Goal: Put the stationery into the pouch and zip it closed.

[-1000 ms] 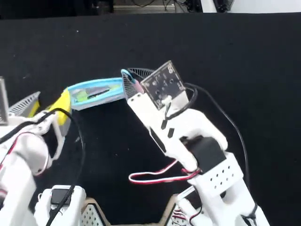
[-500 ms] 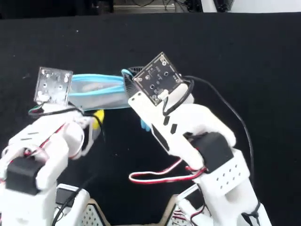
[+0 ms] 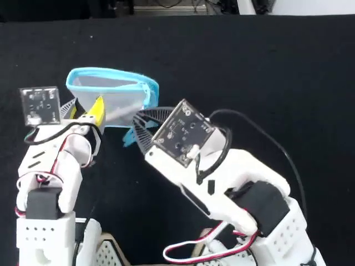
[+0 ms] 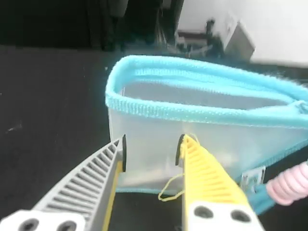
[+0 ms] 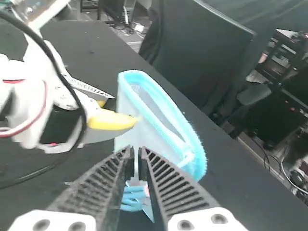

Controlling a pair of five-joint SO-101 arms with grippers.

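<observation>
The pouch (image 3: 113,97), translucent with a bright blue rim, is held up off the black table with its mouth wide open. My right gripper (image 3: 145,128) is shut on one end of it; its black fingers (image 5: 115,178) pinch the pale fabric (image 5: 154,115) just above a blue tassel (image 5: 126,196). My left gripper (image 4: 151,150) is open, with its grey and yellow fingers (image 4: 202,178) against the pouch's side wall (image 4: 207,130). From the right wrist, that yellow finger (image 5: 113,120) touches the wall. A pink coiled piece (image 4: 288,185) hangs by the held end. What the pouch holds is unclear.
The black table (image 3: 266,72) stretches wide to the right and behind the pouch. Both arms' white bodies and cables (image 3: 222,194) fill the near side. Room clutter and a dark chair (image 5: 202,53) stand beyond the table.
The pouch now has its mouth spread open. The right gripper has pulled back toward the near side with the pouch's end. The left gripper has come up against the side wall.
</observation>
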